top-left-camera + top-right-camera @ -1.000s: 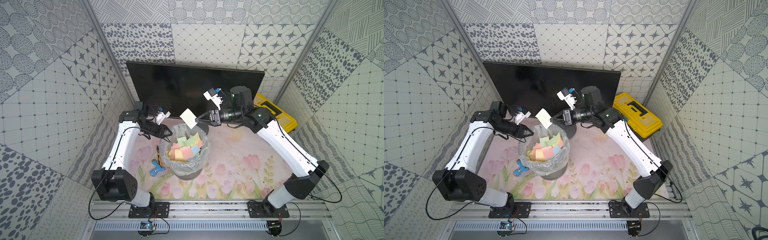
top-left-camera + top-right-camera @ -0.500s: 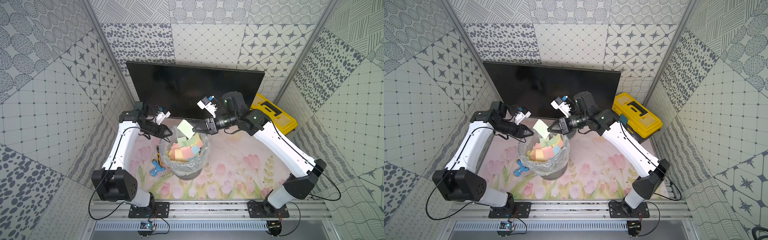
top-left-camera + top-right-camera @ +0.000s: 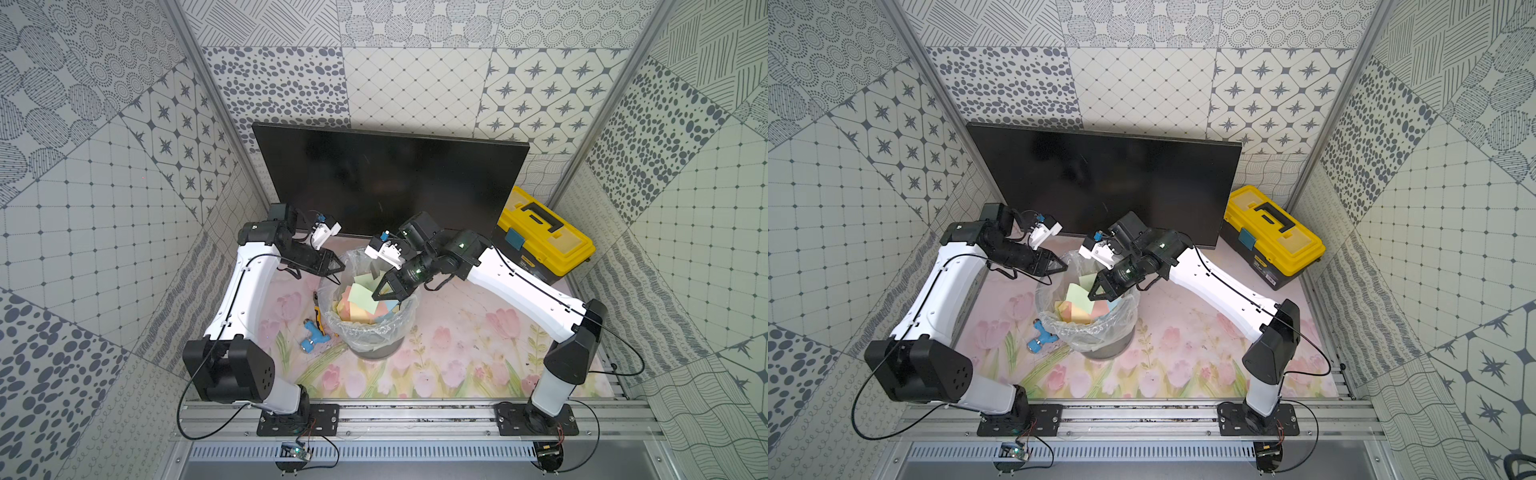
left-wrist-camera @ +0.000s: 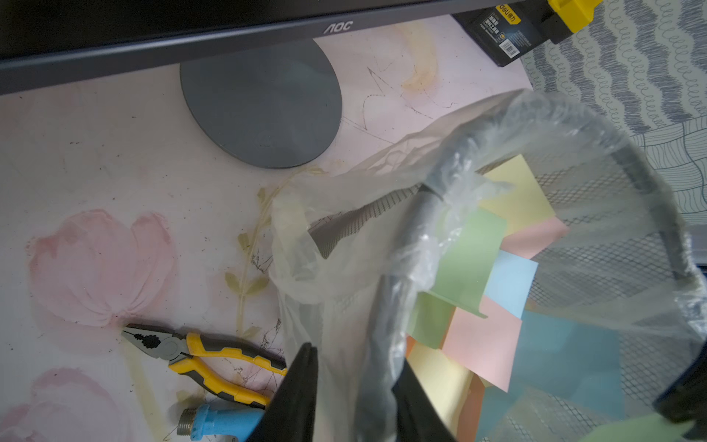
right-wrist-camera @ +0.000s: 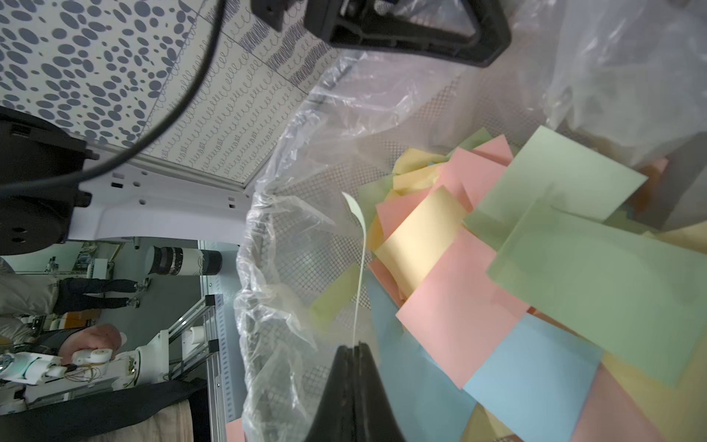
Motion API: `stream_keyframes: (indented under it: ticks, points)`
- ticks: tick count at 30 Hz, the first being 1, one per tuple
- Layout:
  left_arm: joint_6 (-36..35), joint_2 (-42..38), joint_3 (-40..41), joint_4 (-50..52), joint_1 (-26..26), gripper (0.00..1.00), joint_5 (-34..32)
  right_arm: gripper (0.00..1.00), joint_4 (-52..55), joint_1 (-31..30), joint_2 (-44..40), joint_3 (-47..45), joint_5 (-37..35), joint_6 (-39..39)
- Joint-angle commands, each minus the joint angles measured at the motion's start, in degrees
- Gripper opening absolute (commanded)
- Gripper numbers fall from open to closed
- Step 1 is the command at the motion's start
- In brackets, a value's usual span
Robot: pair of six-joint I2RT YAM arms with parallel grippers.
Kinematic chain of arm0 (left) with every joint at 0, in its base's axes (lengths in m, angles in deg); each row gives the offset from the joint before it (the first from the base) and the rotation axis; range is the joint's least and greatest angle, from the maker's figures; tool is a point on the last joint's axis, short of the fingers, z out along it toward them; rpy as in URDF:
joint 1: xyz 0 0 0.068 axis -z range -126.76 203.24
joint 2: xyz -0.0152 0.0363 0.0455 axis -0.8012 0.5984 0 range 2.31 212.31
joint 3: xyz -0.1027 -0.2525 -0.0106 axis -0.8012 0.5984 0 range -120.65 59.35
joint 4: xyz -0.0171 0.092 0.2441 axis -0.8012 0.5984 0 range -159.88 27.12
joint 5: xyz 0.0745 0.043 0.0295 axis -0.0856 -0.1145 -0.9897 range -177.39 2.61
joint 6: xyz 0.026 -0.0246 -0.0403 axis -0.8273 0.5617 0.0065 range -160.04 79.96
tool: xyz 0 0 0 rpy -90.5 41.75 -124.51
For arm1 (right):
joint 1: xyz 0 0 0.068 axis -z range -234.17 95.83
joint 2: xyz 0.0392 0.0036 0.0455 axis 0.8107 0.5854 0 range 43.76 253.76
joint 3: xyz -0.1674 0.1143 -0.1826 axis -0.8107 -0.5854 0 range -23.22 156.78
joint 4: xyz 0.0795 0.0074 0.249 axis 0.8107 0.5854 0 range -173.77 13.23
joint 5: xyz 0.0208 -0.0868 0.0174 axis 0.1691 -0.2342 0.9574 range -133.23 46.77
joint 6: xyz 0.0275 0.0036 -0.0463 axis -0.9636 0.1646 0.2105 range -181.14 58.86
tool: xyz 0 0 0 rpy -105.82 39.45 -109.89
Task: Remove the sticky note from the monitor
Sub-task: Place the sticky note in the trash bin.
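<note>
**Sam:** Looking at the right gripper (image 5: 354, 348) first, what has it got?

**Mia:** Its two fingers are pressed tight together. They pinch one pale green sticky note (image 5: 359, 283). From the wrist we see only the thin edge of the note. It sticks out from the tips and curls at the far end.

**Sam:** Where is that gripper?

**Mia:** Over the open top of the bin (image 3: 376, 351). Under the note is a pile of notes (image 5: 459, 298), pink, yellow, green and blue, inside a clear bag.

**Sam:** And the left gripper (image 4: 355, 390)?

**Mia:** It is squeezed onto the bin's edge. The rim and the bag sit between its two black fingers (image 4: 302, 382).

**Sam:** Where is the monitor (image 3: 386, 178)?

**Mia:** Standing at the back, by the wall, just behind both grippers. Its screen is black. Its round grey foot sits on the flower mat (image 3: 457, 345), near the bin.

**Sam:** What else is there?

**Mia:** A yellow toolbox (image 3: 540, 237) sits beside the monitor. Pliers (image 4: 202, 356) and a blue thing (image 3: 313, 338) lie on the mat next to the bin.
</note>
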Motion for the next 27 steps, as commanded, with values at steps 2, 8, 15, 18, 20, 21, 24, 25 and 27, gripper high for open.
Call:
stream_keyframes:
  ticks: [2, 8, 15, 18, 20, 21, 24, 25, 27]
  points:
    - [-1.6, 0.1, -0.3, 0.6, 0.1, 0.33, -0.6, 0.00, -0.6, -0.4, 1.5, 3.5, -4.6, 2.2]
    - [-1.6, 0.1, -0.3, 0.6, 0.1, 0.33, -0.7, 0.00, -0.7, -0.4, 2.2, 4.7, -8.5, 2.8]
    - [-1.6, 0.1, -0.3, 0.7, 0.2, 0.33, -0.8, 0.26, -0.5, -0.5, 2.0, 5.0, -9.5, 3.0]
    - [-1.6, 0.1, -0.3, 0.6, 0.1, 0.33, -0.8, 0.36, -0.5, -0.6, 1.7, 5.3, -10.2, 3.0]
    - [-1.6, 0.1, -0.3, 0.5, 0.1, 0.33, -0.8, 0.37, -0.6, -0.6, 1.3, 5.8, -10.8, 3.0]
    - [-1.6, 0.2, -0.3, 0.6, 0.1, 0.33, -0.8, 0.38, -0.5, -0.6, 1.3, 6.1, -11.3, 3.1]
    - [-1.6, 0.3, -0.4, 0.6, 0.1, 0.33, -0.7, 0.42, -0.6, -0.5, 0.9, 7.1, -13.1, 3.2]
    - [-1.6, 0.3, -0.4, 0.6, 0.1, 0.33, -0.7, 0.42, -0.7, -0.5, 0.7, 7.7, -13.5, 3.3]
    - [-1.6, 0.3, -0.4, 0.6, 0.0, 0.33, -0.7, 0.43, -0.7, -0.5, 0.5, 8.6, -14.3, 3.3]
